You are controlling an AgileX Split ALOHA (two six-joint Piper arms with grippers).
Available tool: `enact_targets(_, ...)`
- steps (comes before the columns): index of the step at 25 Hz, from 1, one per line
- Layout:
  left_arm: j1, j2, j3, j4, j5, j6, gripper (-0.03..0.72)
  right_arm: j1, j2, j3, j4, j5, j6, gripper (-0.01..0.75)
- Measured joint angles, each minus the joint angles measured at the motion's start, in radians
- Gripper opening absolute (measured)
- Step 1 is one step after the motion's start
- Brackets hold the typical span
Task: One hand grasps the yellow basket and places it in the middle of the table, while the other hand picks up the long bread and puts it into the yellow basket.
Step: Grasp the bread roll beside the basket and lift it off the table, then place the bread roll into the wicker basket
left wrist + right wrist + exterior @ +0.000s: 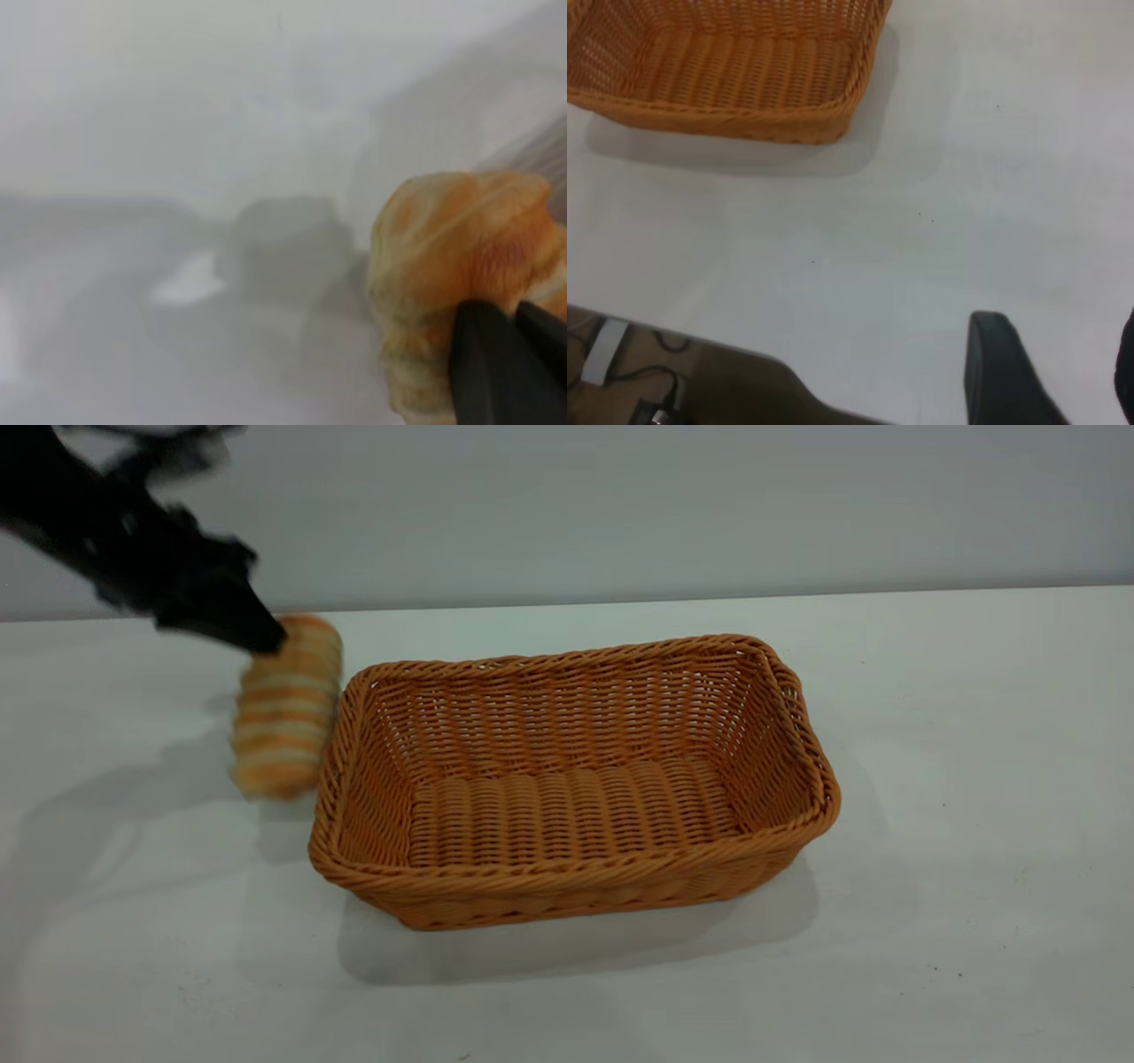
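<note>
White table point(957, 779) bears woven basket point(567, 868) (ribbed bottom).

Yellow basket point(567, 779): orange-yellow woven rectangle, flared sides, braided rim, ribbed bottom; upright, empty, mid-table point(930, 824). Long bread point(288, 707): orange-brown and cream crosswise ridges, hanging lengthwise, off table, just beside basket's left rim.

Left arm reaching in from upper left, angled down; left gripper point(266, 636) clamped on end of long bread point(288, 704), lifted off table. Right gripper point(1050, 376) well apart, fingers spread, holding nothing.
</note>
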Motion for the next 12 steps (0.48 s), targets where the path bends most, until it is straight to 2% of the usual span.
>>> enact_targets(6, 0.0, -0.153, 0.0, 0.097, 0.026, -0.072, 0.018, 0.0, 0.0, 0.0, 0.0, 0.001, -0.001, 0.301)
enact_targets(9, -0.013, -0.191, 0.0, 0.034, 0.059, -0.053, 0.018, 0.0, 0.0, 0.0, 0.0, 0.001, -0.001, 0.301)
enact_targets(12, -0.066, -0.196, 0.0, -0.05, 0.096, 0.003, 0.018, 0.0, 0.0, 0.001, 0.0, 0.002, -0.001, 0.301)
